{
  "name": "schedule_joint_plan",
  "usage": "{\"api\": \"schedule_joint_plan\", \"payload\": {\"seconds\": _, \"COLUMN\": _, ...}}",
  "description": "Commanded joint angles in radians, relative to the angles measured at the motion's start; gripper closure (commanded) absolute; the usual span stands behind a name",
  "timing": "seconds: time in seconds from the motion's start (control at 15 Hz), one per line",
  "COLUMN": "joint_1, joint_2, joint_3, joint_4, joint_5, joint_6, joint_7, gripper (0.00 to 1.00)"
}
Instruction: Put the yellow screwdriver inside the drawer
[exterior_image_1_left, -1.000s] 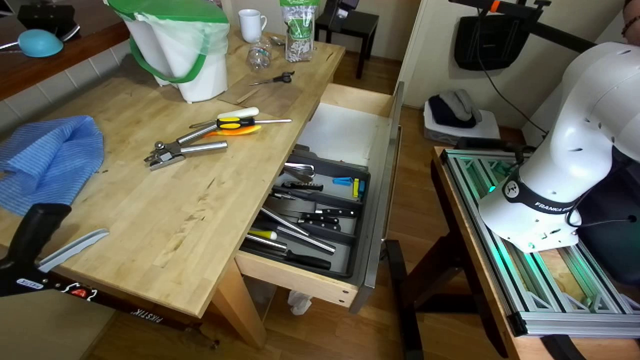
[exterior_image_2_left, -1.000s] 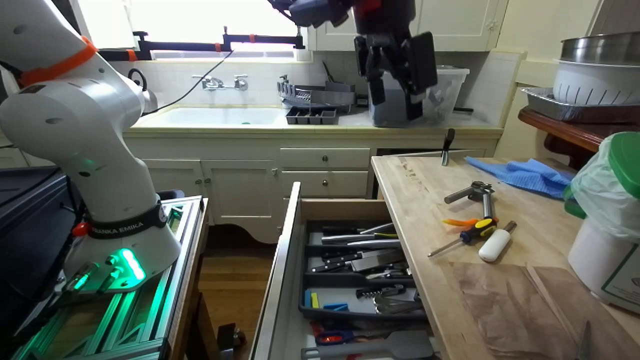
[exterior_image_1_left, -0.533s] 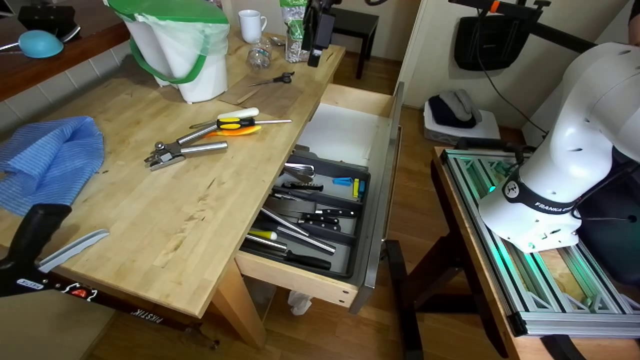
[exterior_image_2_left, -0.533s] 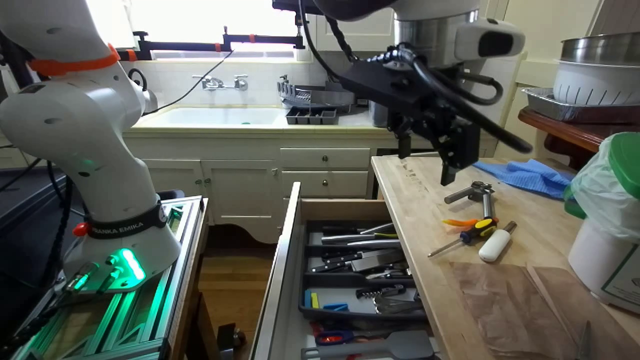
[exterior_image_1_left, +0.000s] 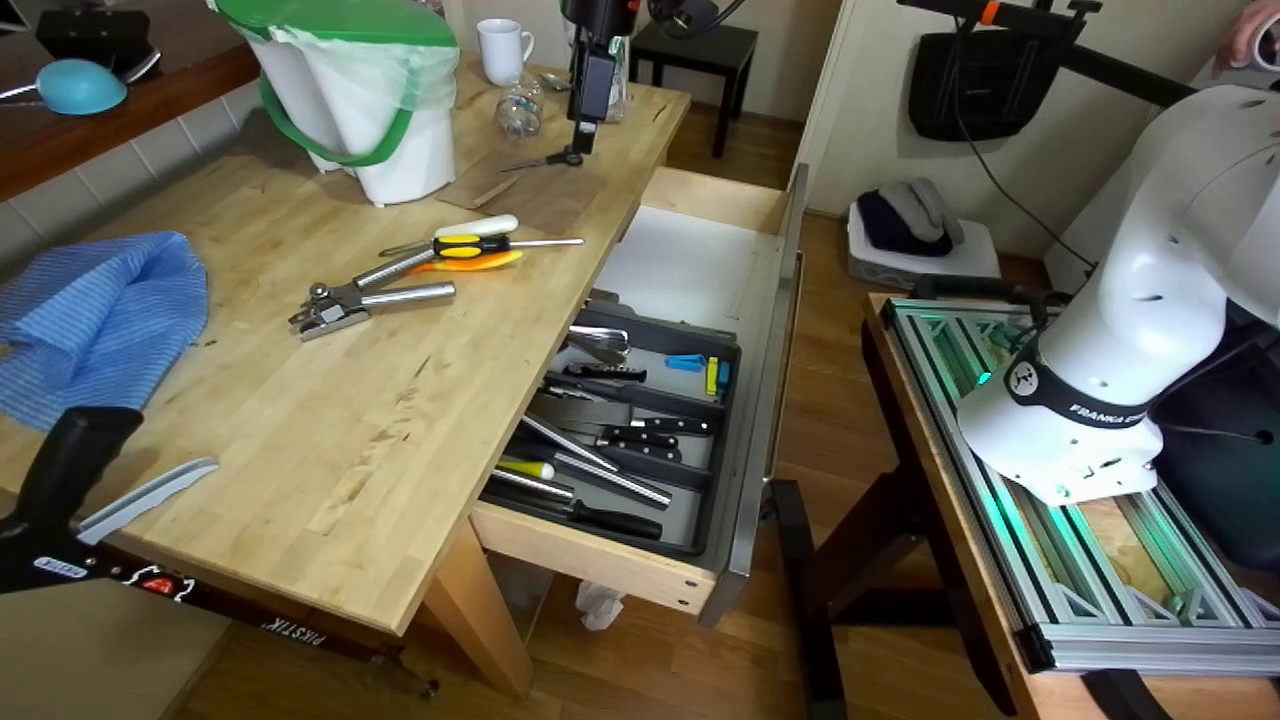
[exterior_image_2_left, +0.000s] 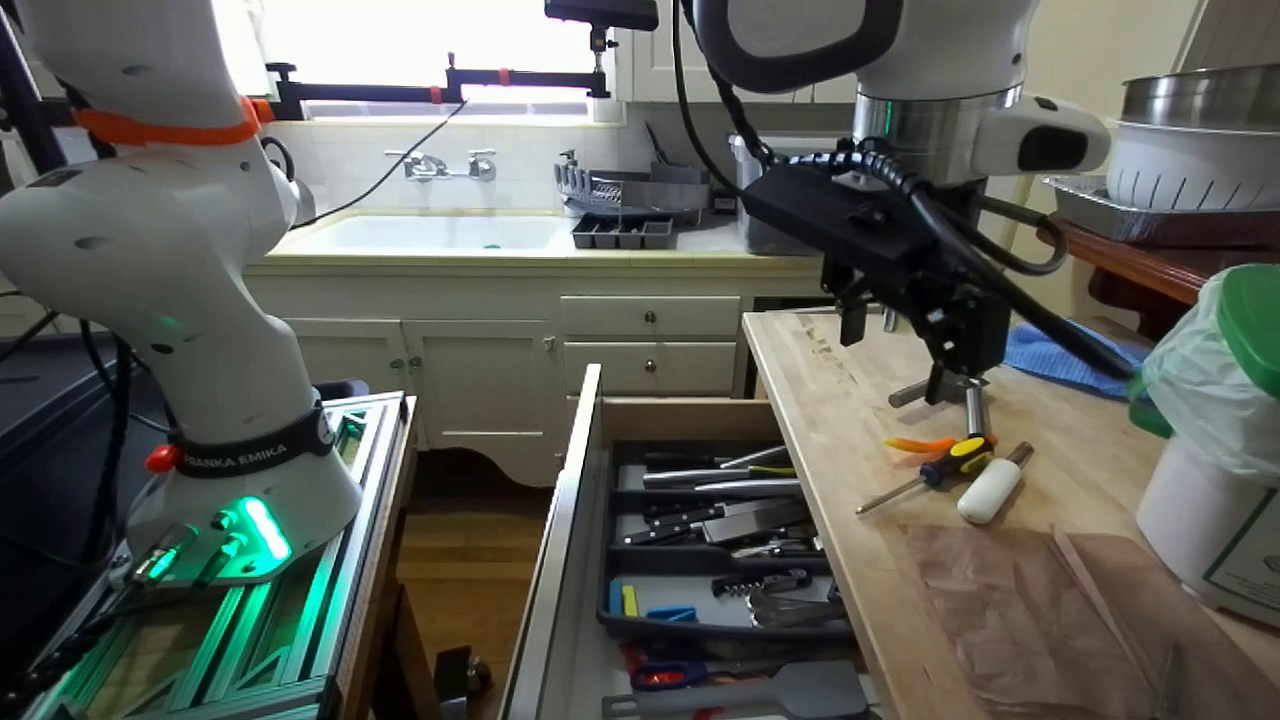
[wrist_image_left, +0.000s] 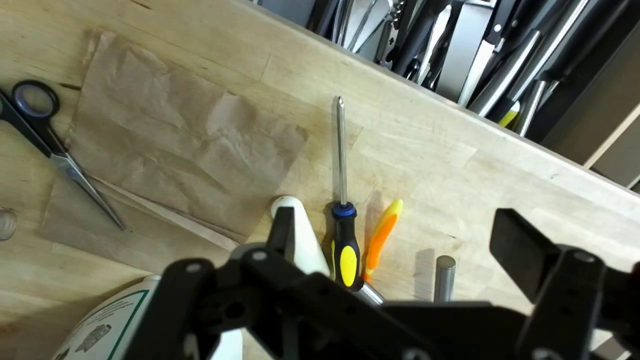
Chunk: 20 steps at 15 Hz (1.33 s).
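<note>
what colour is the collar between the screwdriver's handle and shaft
Blue. The collar on the yellow-and-black screwdriver shows best in the wrist view.

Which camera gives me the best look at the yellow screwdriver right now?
The wrist view: it shows the yellow screwdriver largest, from above, with its shaft in plain sight. Both exterior views show shaft and handle too, but much smaller.

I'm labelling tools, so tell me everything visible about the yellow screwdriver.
The yellow screwdriver has a black handle with yellow ovals, a blue collar and a slim metallic shaft. It lies on the wooden worktop, tip towards the open drawer, between a white object and an orange object. Its butt overlaps a metal tool; contact is unclear. The pincer isn't touching it.
</note>
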Motion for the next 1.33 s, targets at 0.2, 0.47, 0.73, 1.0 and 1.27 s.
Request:
{"api": "schedule_joint_plan", "payload": {"seconds": 0.2, "joint_1": -0.097, "joint_2": 0.15, "joint_3": 0.11, "joint_4": 0.062, "joint_5": 0.012, "joint_6": 0.225, "joint_7": -0.022, "gripper": 0.0}}
{"api": "schedule_joint_plan", "payload": {"seconds": 0.47, "joint_1": -0.135, "joint_2": 0.239, "joint_3": 0.185, "joint_4": 0.113, "joint_5": 0.011, "joint_6": 0.317, "joint_7": -0.018, "gripper": 0.0}}
{"api": "schedule_joint_plan", "payload": {"seconds": 0.73, "joint_1": -0.169, "joint_2": 0.296, "joint_3": 0.25, "joint_4": 0.164, "joint_5": 0.009, "joint_6": 0.33, "joint_7": -0.013, "gripper": 0.0}}
{"api": "schedule_joint_plan", "payload": {"seconds": 1.0, "joint_1": -0.185, "joint_2": 0.334, "joint_3": 0.286, "joint_4": 0.2, "joint_5": -0.002, "joint_6": 0.326, "joint_7": -0.002, "gripper": 0.42}}
{"api": "schedule_joint_plan", "payload": {"seconds": 1.27, "joint_1": -0.188, "joint_2": 0.361, "joint_3": 0.306, "joint_4": 0.218, "joint_5": -0.003, "joint_6": 0.325, "joint_7": 0.024, "gripper": 0.6}}
